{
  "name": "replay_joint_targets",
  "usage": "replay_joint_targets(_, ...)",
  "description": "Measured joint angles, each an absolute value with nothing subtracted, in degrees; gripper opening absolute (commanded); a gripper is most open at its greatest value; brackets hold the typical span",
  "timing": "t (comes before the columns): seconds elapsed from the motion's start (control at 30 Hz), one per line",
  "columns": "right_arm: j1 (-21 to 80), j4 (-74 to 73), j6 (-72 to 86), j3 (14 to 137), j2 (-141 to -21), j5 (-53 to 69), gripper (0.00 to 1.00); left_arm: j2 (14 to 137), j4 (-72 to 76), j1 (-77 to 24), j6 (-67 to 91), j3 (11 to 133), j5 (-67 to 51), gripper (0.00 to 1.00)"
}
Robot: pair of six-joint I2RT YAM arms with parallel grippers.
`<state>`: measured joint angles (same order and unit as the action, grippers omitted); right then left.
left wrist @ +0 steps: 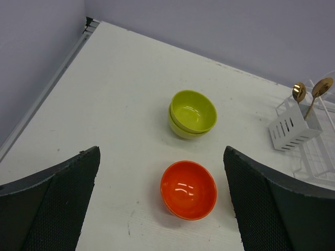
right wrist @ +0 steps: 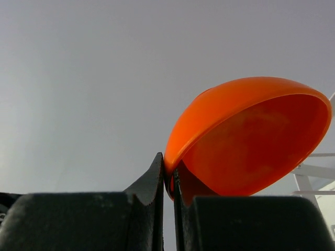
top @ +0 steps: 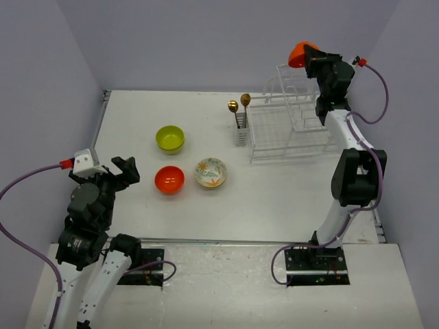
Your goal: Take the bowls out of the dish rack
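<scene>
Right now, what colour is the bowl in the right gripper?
Orange; the bowl shows best in the right wrist view.

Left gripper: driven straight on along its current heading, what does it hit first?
Most likely the back wall, passing above the orange bowl on the table, centred between the fingers of the open left gripper in the wrist view; the lime-green bowl lies beyond it. Depth is unclear.
</scene>
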<state>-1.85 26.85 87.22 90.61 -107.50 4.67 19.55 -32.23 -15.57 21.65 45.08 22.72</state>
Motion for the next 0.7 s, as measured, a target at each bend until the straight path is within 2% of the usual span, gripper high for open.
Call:
replay_joint_targets(0.27, -1.91, 27.94, 83.40, 90.63, -104.47, 10.07, 0.00, 20.58, -32.23, -15.57, 21.67, 45.08, 23.03, 1.00)
replay_joint_targets(0.4, -1.85, 31.14, 80.68, 90.24, -100.25, 18.15, 0.00, 22.13, -32.21, -15.57, 21.67, 45.08, 23.83, 1.00)
replay_joint_targets(0.5, -0.01, 31.38, 72.84, 86.04, -92.73, 25.36, 0.00, 24.80, -32.14, -15.55, 21.76, 45.12, 24.77, 1.00)
replay_joint_targets(0.57, 4.21, 29.06, 62.94, 80.93, -85.43, 28.01, 0.00, 27.46, -32.40, -15.55, 21.91, 45.67, 24.84, 1.00)
replay_joint_targets(0.7, 21.39, 17.72, 37.12, 71.64, -71.55, 29.78, 0.00, 33.41, -33.76, -15.55, 22.13, 52.21, 22.46, 1.00)
